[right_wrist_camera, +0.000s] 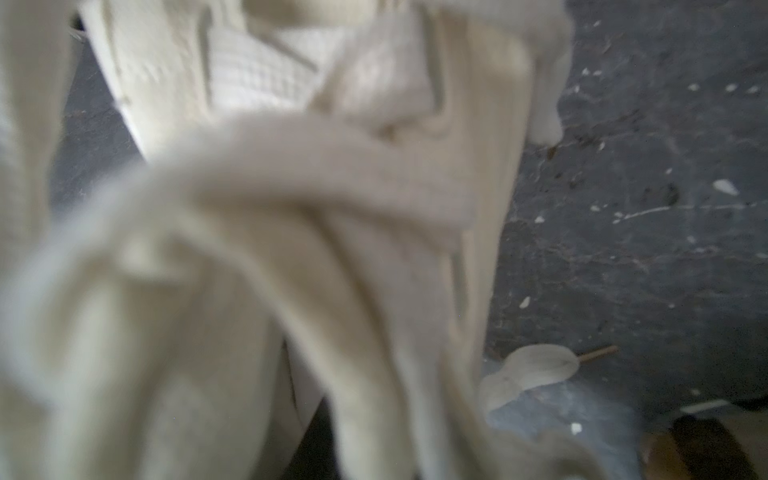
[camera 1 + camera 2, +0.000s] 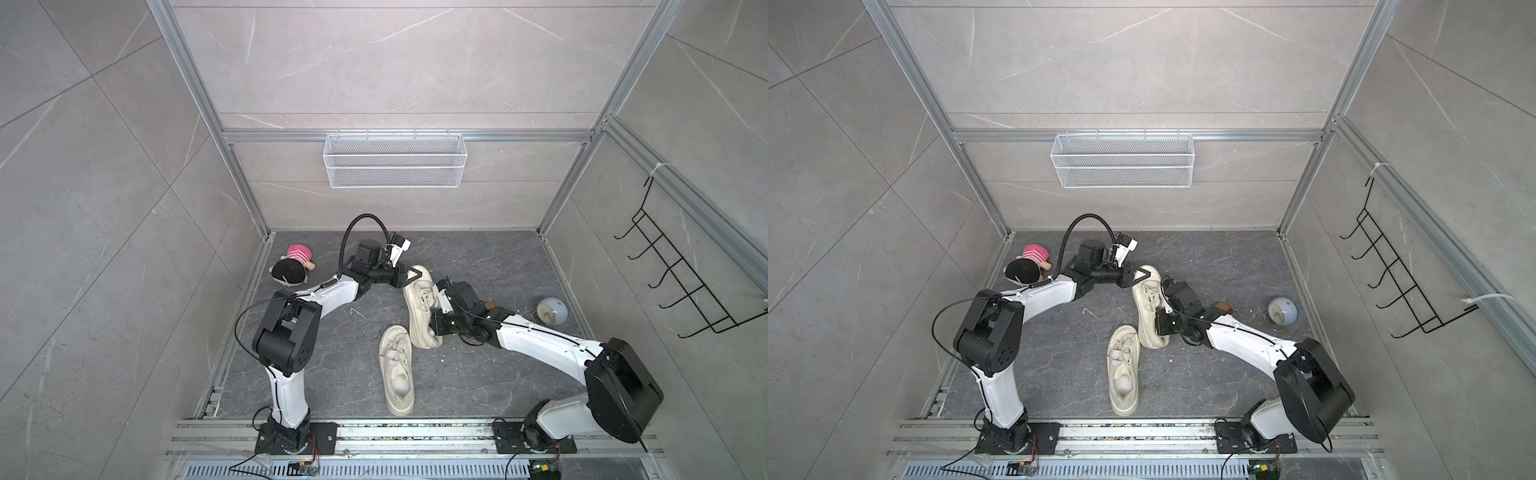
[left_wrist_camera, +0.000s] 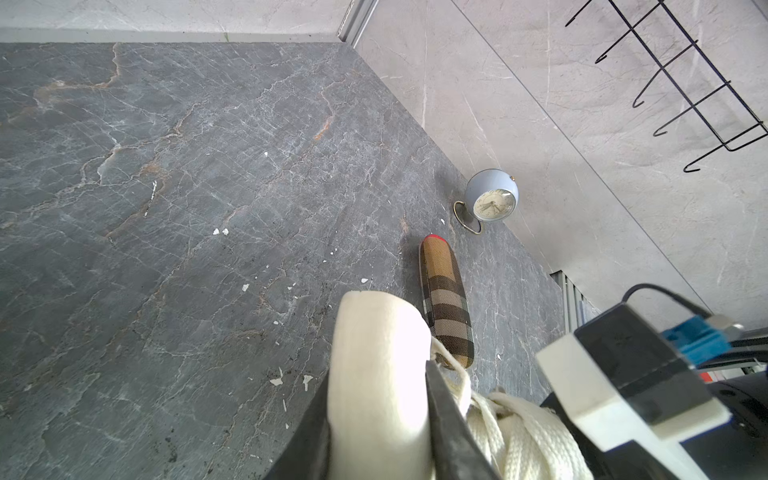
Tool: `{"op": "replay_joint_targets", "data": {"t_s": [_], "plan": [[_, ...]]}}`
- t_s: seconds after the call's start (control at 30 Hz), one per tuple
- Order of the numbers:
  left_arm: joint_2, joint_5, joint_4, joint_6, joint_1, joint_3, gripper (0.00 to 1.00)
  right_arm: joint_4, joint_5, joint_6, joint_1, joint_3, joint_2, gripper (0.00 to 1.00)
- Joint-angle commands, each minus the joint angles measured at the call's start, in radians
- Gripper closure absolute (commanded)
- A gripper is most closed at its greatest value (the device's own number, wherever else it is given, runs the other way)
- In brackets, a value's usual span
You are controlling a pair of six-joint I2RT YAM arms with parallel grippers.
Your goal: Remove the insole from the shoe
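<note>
We have the left claw (image 2: 417, 275) clamped on the far end of the shoe (image 2: 417, 305), its two jaws pressing the thick cream edge from either side; the left wrist view shows this plainly. We judge that this hold is there to pin the shoe, so that it neither slides nor lifts when something is pulled out of it.

The shoe lies near the middle of the worktop (image 2: 478, 374), a little toward the back edge. Its near end is just beside or touching the second shoe (image 2: 397, 374), which lies toward the front edge.

The right claw (image 2: 435, 312) is down at the laced opening, where the insole would be reached. Blurred laces fill its own camera, but its jaws are slightly apart. We cannot see the insole; we take it to be inside the shoe.
</note>
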Motion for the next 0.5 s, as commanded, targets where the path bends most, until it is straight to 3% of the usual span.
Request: {"op": "replay_joint_targets", "data": {"t_s": [0.0,0.47], "plan": [[-0.044,0.044,-0.034,0.058,-0.009,0.012,1.00,0.001,0.078,-0.056,-0.012,0.042,0.033,0.72],[-0.031,0.085,-0.047,0.065,-0.015,0.033,1.00,0.015,-0.167,-0.030,-0.148,0.015,0.126,0.58]]}}
